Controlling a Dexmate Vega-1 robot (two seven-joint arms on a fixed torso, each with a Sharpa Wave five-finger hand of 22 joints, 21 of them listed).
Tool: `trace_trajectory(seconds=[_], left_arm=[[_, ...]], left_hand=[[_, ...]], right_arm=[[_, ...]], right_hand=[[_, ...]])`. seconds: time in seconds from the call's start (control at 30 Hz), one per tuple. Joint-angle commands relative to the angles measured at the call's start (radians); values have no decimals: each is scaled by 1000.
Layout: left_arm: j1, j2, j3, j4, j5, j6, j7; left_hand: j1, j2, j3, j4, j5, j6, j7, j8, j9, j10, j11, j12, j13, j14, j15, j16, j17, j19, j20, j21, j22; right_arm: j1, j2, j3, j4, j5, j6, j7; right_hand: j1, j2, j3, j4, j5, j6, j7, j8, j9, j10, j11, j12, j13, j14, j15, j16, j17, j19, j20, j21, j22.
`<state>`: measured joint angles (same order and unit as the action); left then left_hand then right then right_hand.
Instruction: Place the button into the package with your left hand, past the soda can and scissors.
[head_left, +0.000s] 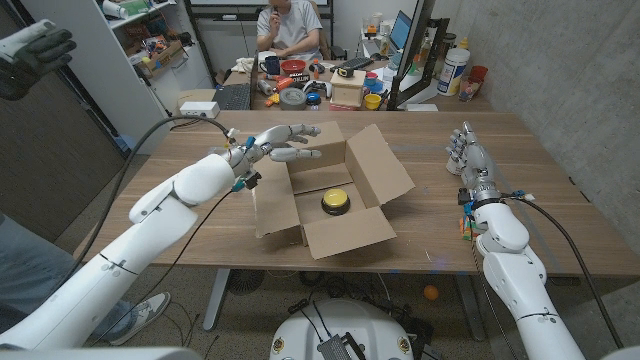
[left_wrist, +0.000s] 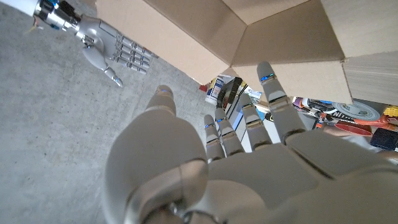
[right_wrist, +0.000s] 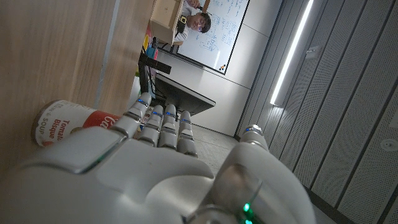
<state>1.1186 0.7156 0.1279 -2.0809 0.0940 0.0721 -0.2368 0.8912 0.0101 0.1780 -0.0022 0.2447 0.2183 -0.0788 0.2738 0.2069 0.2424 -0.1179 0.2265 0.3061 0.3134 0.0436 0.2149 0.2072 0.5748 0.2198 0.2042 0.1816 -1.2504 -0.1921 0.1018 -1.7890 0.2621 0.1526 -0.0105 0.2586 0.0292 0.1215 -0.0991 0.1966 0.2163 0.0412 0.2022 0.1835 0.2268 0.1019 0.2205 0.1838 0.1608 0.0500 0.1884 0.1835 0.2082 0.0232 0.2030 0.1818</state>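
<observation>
An open cardboard package (head_left: 345, 195) stands mid-table with its flaps spread. A yellow button on a black base (head_left: 335, 201) lies inside it on the bottom. My left hand (head_left: 287, 142) hovers over the package's back-left flap, fingers spread, holding nothing. In the left wrist view the left hand (left_wrist: 249, 162) reaches toward the cardboard package (left_wrist: 261, 37). My right hand (head_left: 470, 155) hovers over the table at the right, fingers straight and empty; the left wrist view also catches this right hand (left_wrist: 112, 53).
A small colourful cube (head_left: 466, 226) sits at the table's front edge beside my right arm. A tomato soup can (right_wrist: 65, 121) lies by the right hand (right_wrist: 161, 162). A person (head_left: 290, 25) sits behind at a cluttered desk (head_left: 300, 90).
</observation>
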Motion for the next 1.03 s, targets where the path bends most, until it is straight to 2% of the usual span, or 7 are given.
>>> trace_trajectory(seconds=[0.03,0.2,0.47,0.67,1.03], left_arm=[[110,-56,-146,55,-248,-171,79],[149,-88,-192,81,-342,-241,88],[195,-134,-266,122,-556,-303,36],[250,-156,-291,130,-557,-366,52],[299,-157,-310,95,-541,-408,64]], left_hand=[[-3,14,2,10,3,12,2,3,5,3,-2,-1,0,2,-6,4,3,6,-2,8,3],[-25,21,-5,24,-2,16,3,3,5,6,2,-3,-6,4,-13,3,4,-12,-1,0,3],[-65,18,-23,47,-8,13,9,-3,6,14,7,-3,-13,12,-30,3,5,-15,-2,0,5],[-103,18,-38,69,-12,8,12,-9,6,15,11,-7,-22,-6,-32,-6,5,-58,-5,-13,6],[-114,20,-43,76,-13,9,9,-12,5,14,6,-8,-26,-12,-31,-10,4,-75,-4,-15,7]], right_arm=[[-28,-11,-17,-45,-14,37,-16],[-37,-17,-22,-61,-15,45,-24],[-63,-28,-34,-109,-29,65,-39],[-93,-39,-54,-150,-47,77,-52],[-135,-60,-59,-182,-58,100,-74]], right_hand=[[3,11,-1,1,5,9,2,-3,6,5,5,-1,2,-4,7,-2,4,-6,-8,-4,2],[2,11,-1,1,5,10,2,-3,6,7,5,0,2,-6,7,-2,4,-7,-10,-4,2],[1,10,-3,2,5,10,3,-4,6,8,6,0,2,-7,6,-2,5,-6,-11,-3,2],[-1,9,-4,3,5,10,3,-4,6,8,6,-1,2,-7,4,-1,5,-3,-12,-3,2],[-6,8,-7,5,5,12,3,-4,6,10,4,-1,2,-6,5,0,5,-4,-11,-3,2]])
